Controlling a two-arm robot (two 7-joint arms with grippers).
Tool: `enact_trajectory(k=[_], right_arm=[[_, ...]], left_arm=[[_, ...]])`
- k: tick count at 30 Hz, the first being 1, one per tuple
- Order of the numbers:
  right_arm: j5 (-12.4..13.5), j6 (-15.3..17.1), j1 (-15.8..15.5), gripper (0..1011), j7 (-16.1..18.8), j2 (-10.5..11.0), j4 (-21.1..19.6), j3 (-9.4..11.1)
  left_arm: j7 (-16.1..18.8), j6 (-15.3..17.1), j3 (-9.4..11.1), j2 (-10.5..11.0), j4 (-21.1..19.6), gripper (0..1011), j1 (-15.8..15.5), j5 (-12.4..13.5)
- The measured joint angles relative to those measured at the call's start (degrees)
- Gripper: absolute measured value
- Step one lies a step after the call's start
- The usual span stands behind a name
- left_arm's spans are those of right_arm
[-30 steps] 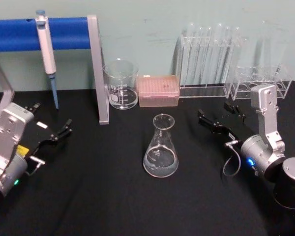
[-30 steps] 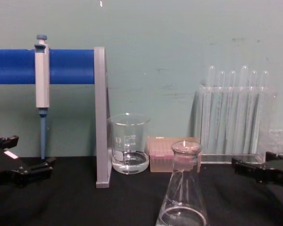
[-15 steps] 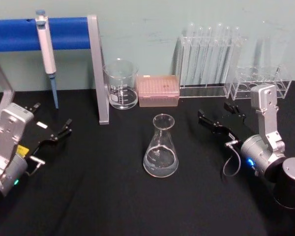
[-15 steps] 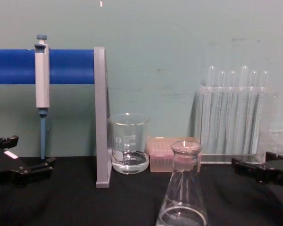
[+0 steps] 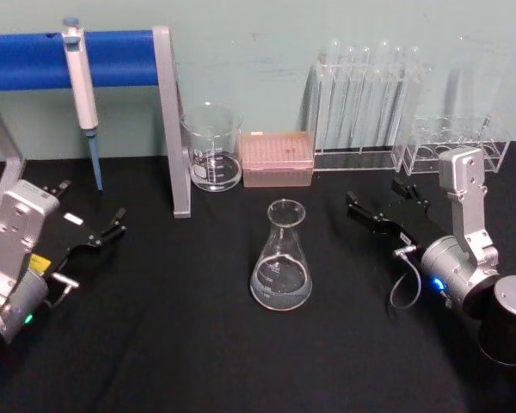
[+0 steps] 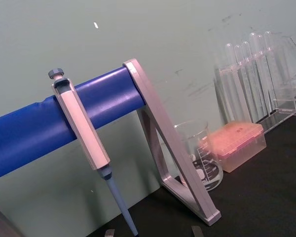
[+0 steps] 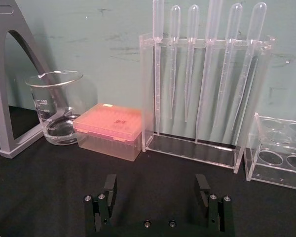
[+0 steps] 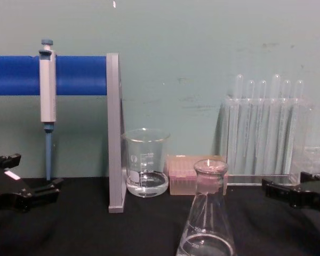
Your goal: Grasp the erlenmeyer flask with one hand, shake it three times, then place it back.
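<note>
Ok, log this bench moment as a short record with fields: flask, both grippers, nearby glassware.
flask: erlenmeyer flask upright on the black table, centre, a little clear liquid in it, untouched
left gripper: left gripper low over the table to the flask's left, jaws open, empty
right gripper: right gripper to the flask's right, jaws open, empty
behind flask: beaker and pink tip box by the wall
far right: clear test tube racks
on stand: pipette hanging from the blue bar
task status: grasp not yet made
</note>
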Motion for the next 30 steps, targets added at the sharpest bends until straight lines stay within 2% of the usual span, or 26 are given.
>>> enact_trajectory(k=[30], right_arm=[[0.00,0.00,0.00,1000,0.00,0.00,0.00,0.00]], left_arm=[[0.00,0.00,0.00,0.00,0.00,1001,0.00,0.00]])
